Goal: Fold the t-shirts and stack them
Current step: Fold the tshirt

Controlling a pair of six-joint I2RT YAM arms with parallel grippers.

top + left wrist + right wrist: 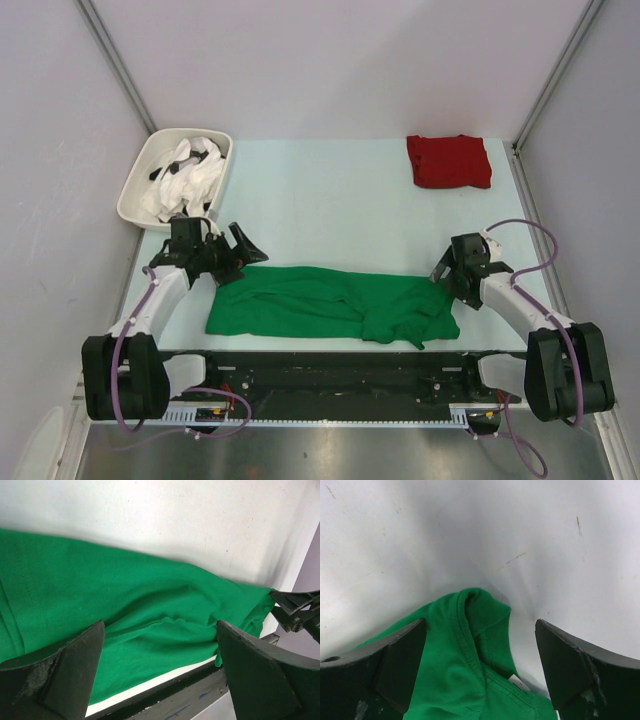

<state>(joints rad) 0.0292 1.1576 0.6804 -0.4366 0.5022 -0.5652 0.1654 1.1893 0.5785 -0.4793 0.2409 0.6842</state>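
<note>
The green shirt lies in a long crumpled band across the near part of the table, its length running left to right, with a bunched, wrinkled lump toward its right end. The red shirt sits folded square at the far right corner of the table, well apart from the green one. At the far left corner a white bin holds a heap of white and dark cloth. The left gripper hovers just beside the upper left corner of the green shirt, its fingers spread wide and holding nothing; in the left wrist view the green cloth stretches away between and below them, smooth near the far edge and creased in the middle, and the near edge of the table shows under it. The right gripper stands at the right end of the green shirt, its fingers also spread wide with nothing pinched; in the right wrist view a folded hem of the green shirt rises between them, resting on the bare table, and a small white label shows on the seam near the right finger. Whether either finger touches the cloth cannot be told from these views
</note>
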